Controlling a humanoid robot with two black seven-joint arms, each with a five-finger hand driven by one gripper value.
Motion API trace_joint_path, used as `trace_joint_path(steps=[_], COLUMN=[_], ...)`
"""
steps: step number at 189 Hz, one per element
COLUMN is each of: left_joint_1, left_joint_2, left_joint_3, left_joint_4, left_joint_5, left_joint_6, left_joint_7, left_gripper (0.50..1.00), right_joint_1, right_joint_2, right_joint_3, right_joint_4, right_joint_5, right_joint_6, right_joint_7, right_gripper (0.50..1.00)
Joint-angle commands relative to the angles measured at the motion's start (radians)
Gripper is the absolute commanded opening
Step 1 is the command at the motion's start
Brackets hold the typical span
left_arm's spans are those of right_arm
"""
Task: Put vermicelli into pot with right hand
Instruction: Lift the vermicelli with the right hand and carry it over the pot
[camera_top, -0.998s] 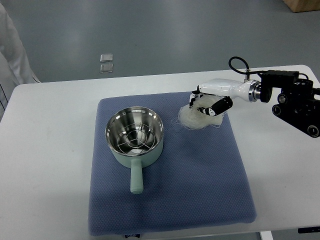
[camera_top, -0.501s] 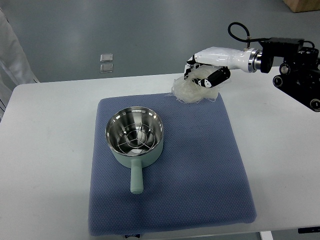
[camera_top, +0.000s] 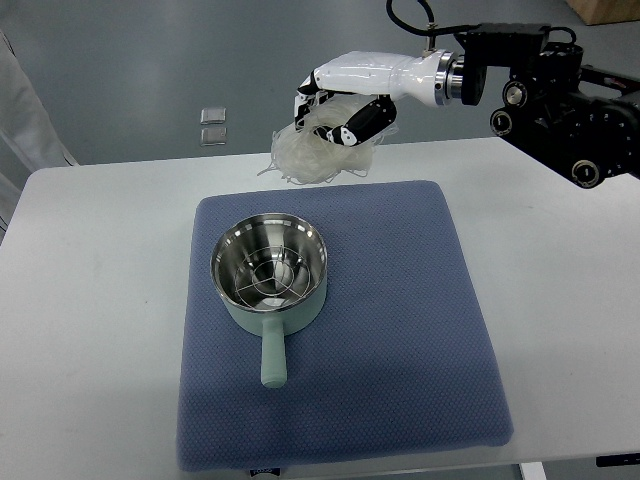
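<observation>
right hand (camera_top: 340, 105) fingers clamped on vermicelli (camera_top: 318, 152) at upper centre of frame; pot (camera_top: 269, 266) sits below and slightly left, handle pointing to bottom edge.

Pot (camera_top: 268, 272) on mat (camera_top: 400, 330); vermicelli (camera_top: 315, 155) in right hand (camera_top: 345, 105) behind.

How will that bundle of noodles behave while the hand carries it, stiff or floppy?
Probably fairly stiff: the vermicelli keeps its nest shape under the right hand, not drooping. It likely weighs little, since it looks thin, pale and airy. Loose strands stick out at its edges, so bits may snap or snag on the way to the pot.
</observation>
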Motion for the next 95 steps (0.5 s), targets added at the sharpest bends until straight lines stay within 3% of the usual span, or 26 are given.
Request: trace_joint_path(steps=[1, 95], left_joint_1=[0.000, 0.000], left_joint_2=[0.000, 0.000], left_joint_3=[0.000, -0.002], left_joint_4=[0.000, 0.000], left_joint_5=[0.001, 0.001], left_joint_6=[0.000, 0.000], left_joint_7=[-0.001, -0.001], left_gripper=[1.000, 1.000], right_joint_1=[-0.001, -0.128], right_joint_2=[0.042, 0.159], right_joint_3=[0.003, -0.013], right_joint_4=[0.014, 0.060], right_joint_5=[0.003, -0.003], right_joint_6=[0.001, 0.000], right_joint_7=[0.002, 0.001], right_gripper=[0.500, 0.500])
